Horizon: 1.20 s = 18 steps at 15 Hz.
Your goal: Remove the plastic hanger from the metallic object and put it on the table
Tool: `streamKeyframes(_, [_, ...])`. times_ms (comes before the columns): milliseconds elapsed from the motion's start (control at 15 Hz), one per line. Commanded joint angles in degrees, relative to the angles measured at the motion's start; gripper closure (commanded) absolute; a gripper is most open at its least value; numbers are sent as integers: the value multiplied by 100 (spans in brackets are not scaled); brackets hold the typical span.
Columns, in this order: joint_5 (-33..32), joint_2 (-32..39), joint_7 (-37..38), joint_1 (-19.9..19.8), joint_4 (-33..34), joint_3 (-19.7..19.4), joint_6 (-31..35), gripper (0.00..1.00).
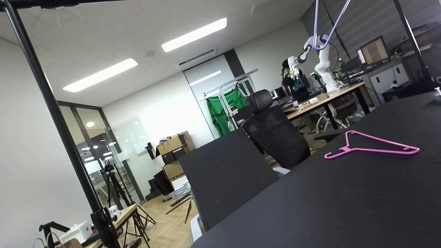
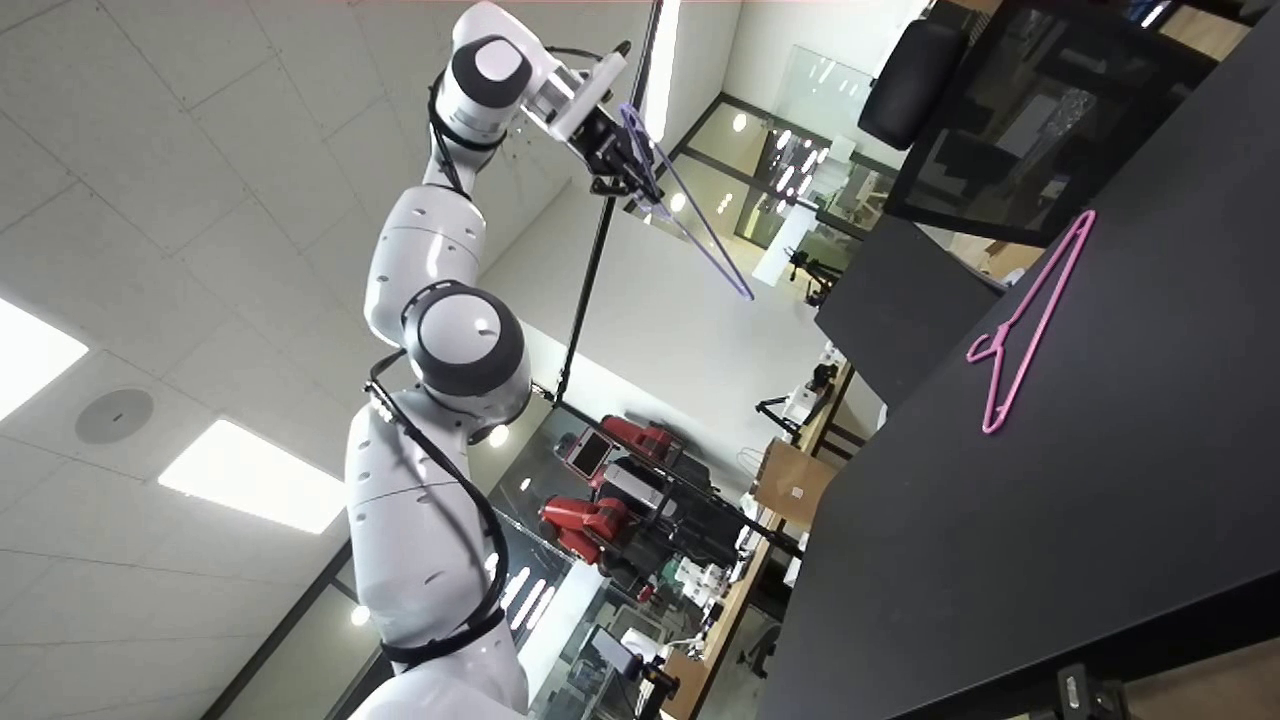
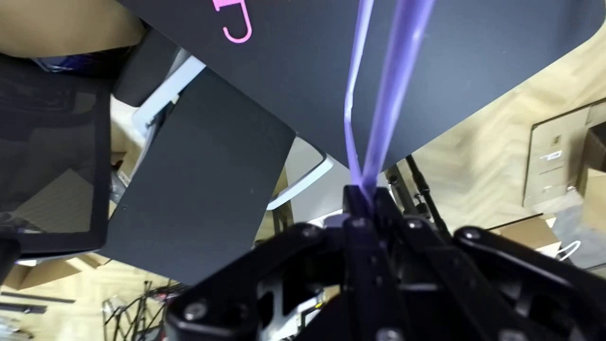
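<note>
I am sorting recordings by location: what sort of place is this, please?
Probably a robotics lab: an exterior view shows a distant white robot arm on a wooden desk, a computer monitor and a tripod.

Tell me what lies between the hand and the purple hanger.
Nothing: the wrist view shows the hand closed right on the purple hanger.

No actual text can be made out in any of these views tbh. In an exterior view, pale lettering [image 1: 178, 150] can sort of be seen on a stacked cardboard box [image 1: 171, 146], and some print on the lower box [image 1: 173, 170], but it's all too blurred to be read. In the wrist view, a white label [image 3: 552, 156] and a dark printed mark [image 3: 556, 139] are carried by a cardboard piece [image 3: 549, 175], way too tiny to be deciphered. The monitor [image 1: 375, 52] can't be read either.
</note>
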Motion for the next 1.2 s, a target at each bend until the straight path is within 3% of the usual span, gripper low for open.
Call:
streamKeyframes(0, [-213, 145, -331, 387, 23, 12, -483, 98])
streamKeyframes(67, [-356, 492, -326, 533, 545, 117, -834, 98])
streamKeyframes(133, [-542, 542, -290, 708, 579, 14, -881, 98])
streamKeyframes(200, [-343, 494, -181, 501, 458, 138, -745, 92])
streamKeyframes(267, [-449, 358, -246, 592, 146, 129, -671, 92])
streamKeyframes(400, [-531, 423, -246, 717, 174, 123, -680, 92])
streamKeyframes(1133, [-539, 423, -272, 666, 224, 120, -741, 92])
